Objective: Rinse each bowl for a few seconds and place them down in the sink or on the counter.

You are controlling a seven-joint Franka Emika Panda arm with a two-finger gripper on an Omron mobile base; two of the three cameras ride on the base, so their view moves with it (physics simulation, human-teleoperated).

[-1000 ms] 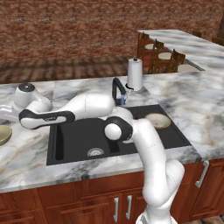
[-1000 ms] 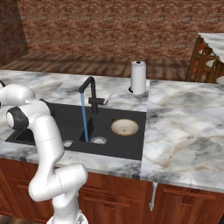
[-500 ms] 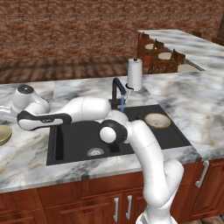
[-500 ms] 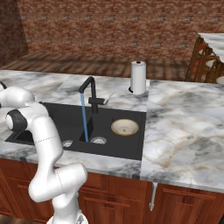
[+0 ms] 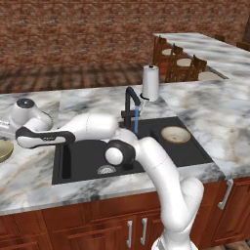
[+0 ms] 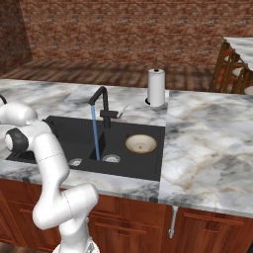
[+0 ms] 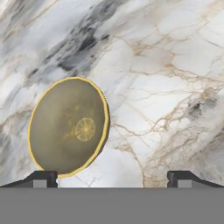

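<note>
The sink (image 5: 190, 151) occupied the centre of the left base view as a black double basin set into the marble tabletop (image 5: 215, 112). Its raised drainboard held one brown-rimmed bowl (image 5: 175, 135) with a cream inside, resting upright, right of the right basin; nothing could be seen inside that bowl. A blue water stream (image 6: 95, 133) fell from the black faucet (image 6: 100, 103) toward the divider between the two steel drains, well apart from that bowl. The second, olive-tan bowl (image 7: 68, 126) lay on the tabletop at the left centre of the hand view, and also at the far left edge of the left base view; it appeared empty, with a small round mark on its inner surface. The pincer (image 7: 112, 177) stood at the bottom of the hand view with its two fingertips (image 7: 42, 178) spread wide and gripping nothing, one tip just beside the bowl's lower rim. A white paper-towel roll (image 5: 150, 83) stood upright behind the sink.
</note>
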